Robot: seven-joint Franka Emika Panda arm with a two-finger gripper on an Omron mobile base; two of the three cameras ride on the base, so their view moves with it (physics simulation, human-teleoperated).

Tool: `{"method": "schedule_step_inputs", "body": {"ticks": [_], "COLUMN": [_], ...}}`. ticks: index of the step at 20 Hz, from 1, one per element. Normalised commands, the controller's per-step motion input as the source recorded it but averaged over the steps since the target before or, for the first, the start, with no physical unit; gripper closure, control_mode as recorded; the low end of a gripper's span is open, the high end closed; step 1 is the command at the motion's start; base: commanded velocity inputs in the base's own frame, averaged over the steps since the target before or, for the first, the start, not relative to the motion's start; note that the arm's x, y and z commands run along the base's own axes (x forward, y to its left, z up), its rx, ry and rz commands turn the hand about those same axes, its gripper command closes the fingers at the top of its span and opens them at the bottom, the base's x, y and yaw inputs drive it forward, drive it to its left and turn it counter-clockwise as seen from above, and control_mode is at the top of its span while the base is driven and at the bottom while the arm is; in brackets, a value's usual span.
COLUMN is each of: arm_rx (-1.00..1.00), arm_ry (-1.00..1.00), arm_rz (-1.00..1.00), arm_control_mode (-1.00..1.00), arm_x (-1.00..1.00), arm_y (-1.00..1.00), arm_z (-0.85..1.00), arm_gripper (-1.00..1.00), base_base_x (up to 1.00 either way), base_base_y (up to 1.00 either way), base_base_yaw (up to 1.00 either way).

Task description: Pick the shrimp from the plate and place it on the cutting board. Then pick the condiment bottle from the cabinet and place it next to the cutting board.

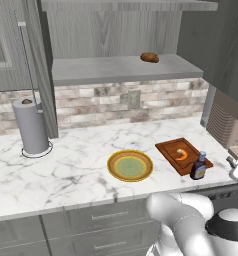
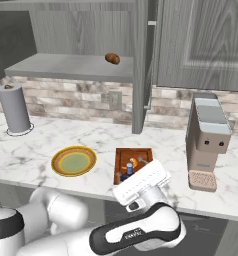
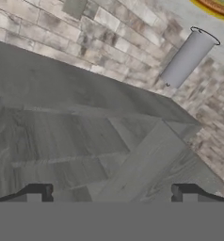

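Closest to you in the hand view, the two dark fingertips [image 3: 35, 192] stand far apart with nothing between them, so your claw [image 3: 111, 193] is wide open and carries nothing. Past them you see the cabinet [image 3: 62, 117] and the brick backsplash [image 3: 128, 33], with the paper towel roll [image 3: 187, 59] rolled to a slant; that slant tells you the hand is tipped and aimed away from the counter.

Look at the left base view: the shrimp [image 1: 181, 154] lies curled on the cutting board [image 1: 173, 150], and the plate [image 1: 130, 165] just beside the board is bare. The condiment bottle [image 1: 199, 167] stands upright at the board's near corner, touching or nearly touching its edge; you cannot tell which. Judging from that layout, both placements look done, which would explain why your claw is free.

On the cabinet's shelf, a brown potato-like lump [image 1: 149, 57] sits alone; it is not your concern. In the right base view, your hand hangs low in front of the counter edge, hiding part of the board, with shrimp and bottle just behind it.
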Motion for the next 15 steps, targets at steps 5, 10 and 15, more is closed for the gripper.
{"method": "schedule_step_inputs", "body": {"ticks": [5,10,15], "arm_rx": [-0.05,-0.06,-0.07], "arm_ry": [-0.07,-0.13,-0.13], "arm_rz": [-0.04,-0.04,-0.04], "arm_control_mode": [-1.00,-1.00,-1.00], "arm_x": [-0.69,-0.65,-0.54], "arm_y": [0.00,0.00,0.00], "arm_z": [0.36,0.48,0.60], "arm_gripper": [-1.00,-1.00,-1.00], "base_base_x": [0.00,0.00,0.00], "base_base_y": [0.00,0.00,0.00], "base_base_yaw": [0.00,0.00,0.00]}}
